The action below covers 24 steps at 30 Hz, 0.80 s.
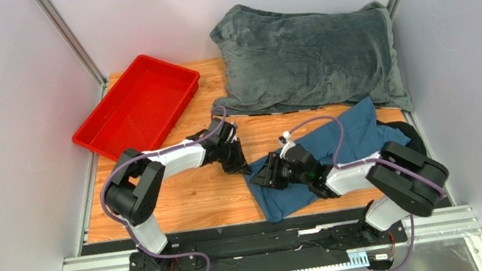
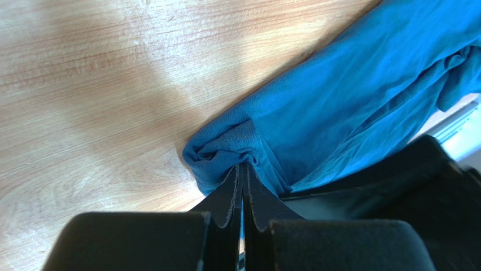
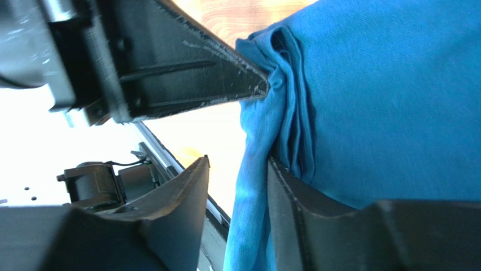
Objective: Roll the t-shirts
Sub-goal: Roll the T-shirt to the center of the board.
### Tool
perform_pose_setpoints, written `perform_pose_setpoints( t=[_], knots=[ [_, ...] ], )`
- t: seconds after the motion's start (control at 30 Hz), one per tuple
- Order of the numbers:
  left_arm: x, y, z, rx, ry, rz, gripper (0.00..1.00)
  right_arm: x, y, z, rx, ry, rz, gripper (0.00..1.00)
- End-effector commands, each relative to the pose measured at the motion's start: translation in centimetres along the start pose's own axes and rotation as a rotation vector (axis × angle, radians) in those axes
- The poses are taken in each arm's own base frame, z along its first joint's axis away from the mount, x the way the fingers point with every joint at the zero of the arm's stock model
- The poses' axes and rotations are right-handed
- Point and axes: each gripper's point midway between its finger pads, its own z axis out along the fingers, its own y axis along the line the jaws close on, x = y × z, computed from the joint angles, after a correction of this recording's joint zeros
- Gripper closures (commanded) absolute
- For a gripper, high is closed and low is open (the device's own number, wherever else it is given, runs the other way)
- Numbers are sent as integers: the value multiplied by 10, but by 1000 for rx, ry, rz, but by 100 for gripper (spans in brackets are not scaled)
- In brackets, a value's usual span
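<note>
The teal-blue t-shirt (image 1: 354, 129) lies crumpled on the right half of the wooden table, stretching from the blanket's edge to the front. My left gripper (image 1: 246, 166) is shut on the shirt's bunched left corner (image 2: 226, 149), its fingertips (image 2: 244, 169) pressed together on the cloth just above the wood. My right gripper (image 1: 265, 175) is right beside it, open (image 3: 237, 164). A folded edge of the shirt (image 3: 265, 169) hangs between its jaws against the right finger. The left gripper's finger (image 3: 186, 68) shows pinching the same corner.
A red tray (image 1: 139, 59) stands at the back left. A large grey plush blanket (image 1: 311, 56) fills the back right. A black object (image 1: 415, 138) lies partly under the shirt at the right edge. Bare wood (image 1: 182, 202) lies left of the shirt.
</note>
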Motion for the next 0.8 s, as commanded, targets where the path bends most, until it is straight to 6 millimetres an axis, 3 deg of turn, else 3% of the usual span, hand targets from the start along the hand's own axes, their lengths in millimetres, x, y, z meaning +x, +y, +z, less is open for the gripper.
perform_pose_setpoints(
  t=[0.0,0.17,0.43,0.77],
  knots=[
    [-1,17,3,-95,-1,2,97,1,3,-14,71,-16,-97,51],
    [0,17,4,-100,3,5,98,12,-12,-28,172,16,-118,50],
    [0,18,4,-110,11,9,98,20,-2,-40,280,4,-265,43],
    [0,20,5,-121,17,13,98,38,5,-44,411,31,-421,43]
  ],
)
